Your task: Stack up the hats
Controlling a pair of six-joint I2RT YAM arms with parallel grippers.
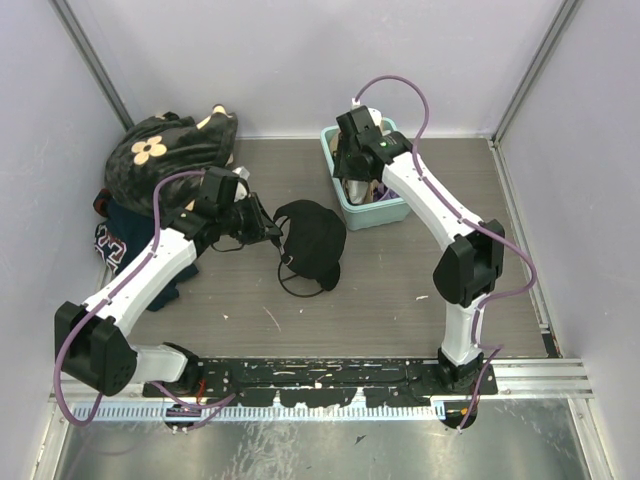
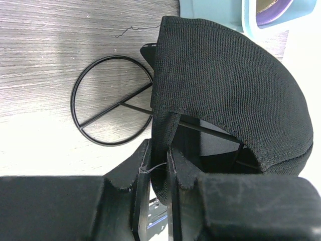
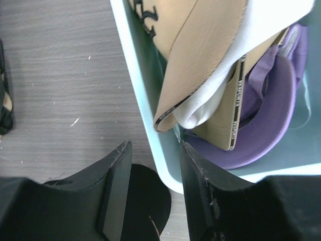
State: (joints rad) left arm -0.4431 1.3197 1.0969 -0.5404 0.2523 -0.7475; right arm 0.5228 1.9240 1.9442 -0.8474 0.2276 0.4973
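My left gripper [image 2: 158,155] pinches the black cap [image 1: 312,238] at mid-table, so I want a slow lift clear of the wire stand [image 2: 111,103] toward the far-right bin [image 1: 372,222], right gripper [image 3: 153,186] spread empty.

A black cap [image 1: 312,240], tan cap [image 3: 195,50], white cap [image 3: 271,25], purple cap [image 3: 271,125]; pale teal bin [image 3: 145,100].

My left arm [image 1: 150,265] and right arm [image 1: 425,195], based at six o'clock, show white shells, black joints and purple cables [image 1: 393,79]; left gripper [image 2: 159,165] and right gripper [image 3: 153,165] are black.
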